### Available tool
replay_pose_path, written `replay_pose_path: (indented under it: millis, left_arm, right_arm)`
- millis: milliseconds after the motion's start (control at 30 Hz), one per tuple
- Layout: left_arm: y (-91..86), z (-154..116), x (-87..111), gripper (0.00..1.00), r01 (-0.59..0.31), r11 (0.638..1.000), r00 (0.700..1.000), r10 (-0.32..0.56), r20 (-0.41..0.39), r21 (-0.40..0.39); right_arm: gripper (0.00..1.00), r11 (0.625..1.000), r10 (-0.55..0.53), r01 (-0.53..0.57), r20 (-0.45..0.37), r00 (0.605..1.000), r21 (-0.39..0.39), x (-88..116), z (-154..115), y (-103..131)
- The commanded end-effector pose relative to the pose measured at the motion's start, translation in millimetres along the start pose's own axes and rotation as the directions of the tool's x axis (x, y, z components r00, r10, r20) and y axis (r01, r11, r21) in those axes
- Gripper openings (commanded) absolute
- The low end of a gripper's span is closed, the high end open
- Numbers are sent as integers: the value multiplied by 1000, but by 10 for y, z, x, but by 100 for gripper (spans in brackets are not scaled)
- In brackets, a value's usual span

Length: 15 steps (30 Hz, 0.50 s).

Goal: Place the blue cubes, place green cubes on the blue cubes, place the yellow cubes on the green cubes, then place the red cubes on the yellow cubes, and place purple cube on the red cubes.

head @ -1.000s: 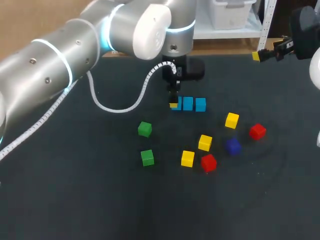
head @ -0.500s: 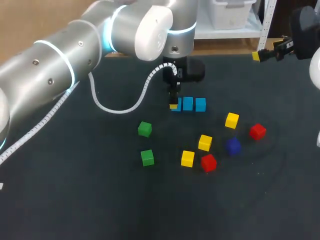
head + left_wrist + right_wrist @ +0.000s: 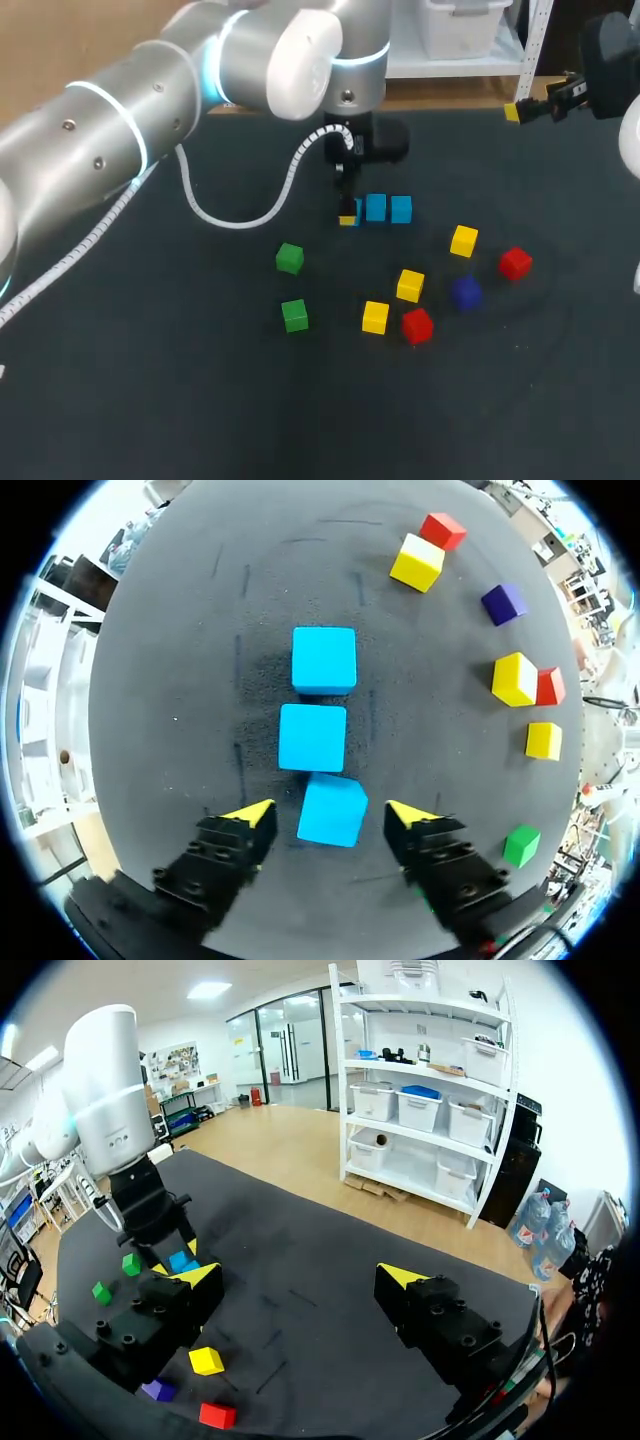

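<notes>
Fingers of the left gripper (image 3: 330,814) stand apart, straddling the nearest plain light-blue cube (image 3: 334,822) without touching it.
That cube lies slightly askew and ends a close row of three with the middle blue cube (image 3: 312,738) and the far blue cube (image 3: 324,660). I judge this row to be the base for the green layer. From the left, the left arm (image 3: 150,90) reaches over the dark matte table (image 3: 150,400), wrist pointing straight down. The right gripper (image 3: 298,1278) hangs parted and empty by the far right edge, well apart from the row.

Bright, even overhead light; faint shadows beside blue cubes (image 3: 312,737) (left wrist view) — sheen on left arm (image 3: 280,60).
</notes>
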<state>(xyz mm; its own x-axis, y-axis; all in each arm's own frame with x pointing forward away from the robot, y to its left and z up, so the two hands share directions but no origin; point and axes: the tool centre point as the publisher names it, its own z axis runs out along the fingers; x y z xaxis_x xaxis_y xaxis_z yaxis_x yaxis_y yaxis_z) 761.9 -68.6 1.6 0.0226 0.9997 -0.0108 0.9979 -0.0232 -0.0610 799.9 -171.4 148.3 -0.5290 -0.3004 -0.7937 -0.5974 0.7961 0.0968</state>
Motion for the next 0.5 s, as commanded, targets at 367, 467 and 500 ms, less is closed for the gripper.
replay_pose_path:
  millis: [367, 467, 500]
  left_arm:
    - [33, -35, 45, 100, 67, 998, 996, -65, 62, -19]
    - [28, -35, -3, 100, 60, 998, 996, -58, 73, -25]
    - [29, -34, -12, 100, 58, 998, 996, -56, 73, -29]
  right_arm:
    - [100, 1000, 0, 0, 3, 1000, -5, 4, 2, -11]
    - [100, 1000, 0, 0, 3, 1000, -5, 4, 2, -11]
    - [100, 1000, 0, 0, 3, 1000, -5, 4, 2, -11]
